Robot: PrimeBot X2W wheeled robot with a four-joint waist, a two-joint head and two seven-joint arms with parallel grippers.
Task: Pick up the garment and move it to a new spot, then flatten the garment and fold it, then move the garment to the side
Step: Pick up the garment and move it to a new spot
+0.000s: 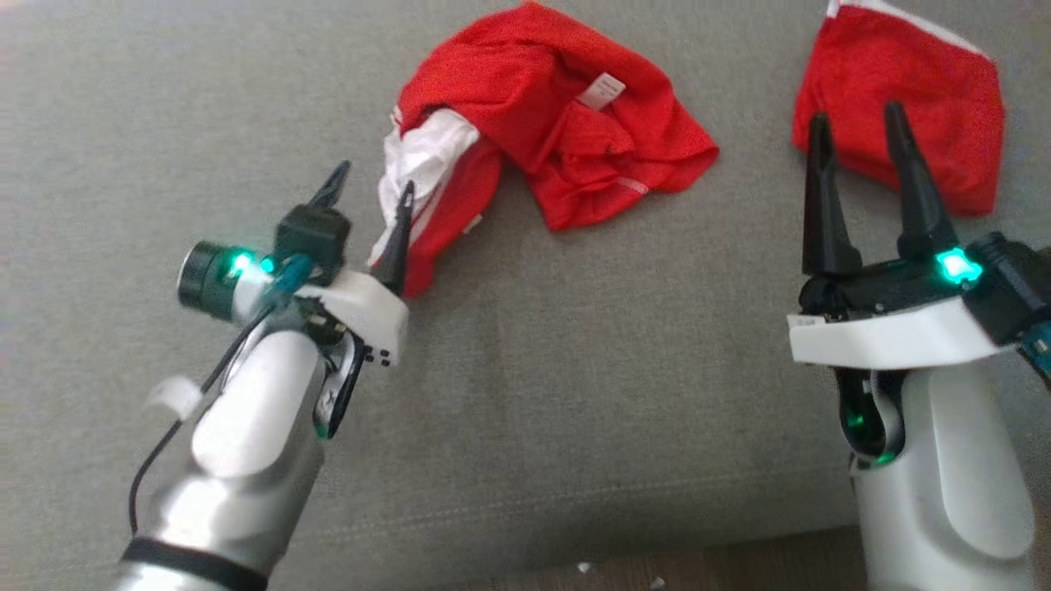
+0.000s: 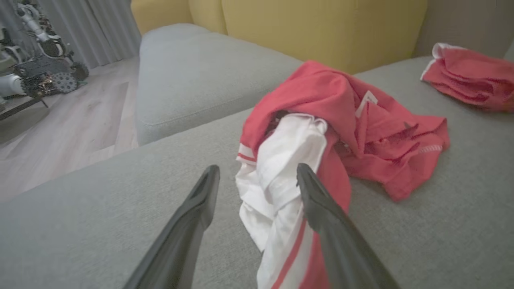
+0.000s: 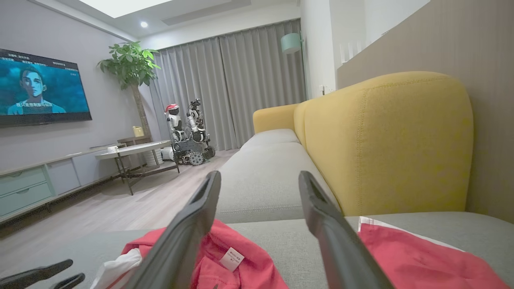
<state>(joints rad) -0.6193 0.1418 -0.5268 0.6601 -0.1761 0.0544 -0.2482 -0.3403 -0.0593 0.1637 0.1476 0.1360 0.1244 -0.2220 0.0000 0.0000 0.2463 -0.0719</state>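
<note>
The garment is a crumpled red piece with a white part, heaped on the grey sofa seat. My left gripper is open at the heap's left end. In the left wrist view the garment trails its white part between the spread fingers of the left gripper and rests against the right finger. My right gripper hovers open and empty at the right. In the right wrist view the right gripper stands to the right of the garment.
A second red garment lies folded on the seat at the far right, just beyond my right fingertips. The yellow backrest rises behind the seat. Wood floor runs along the sofa, with a side table and another robot further off.
</note>
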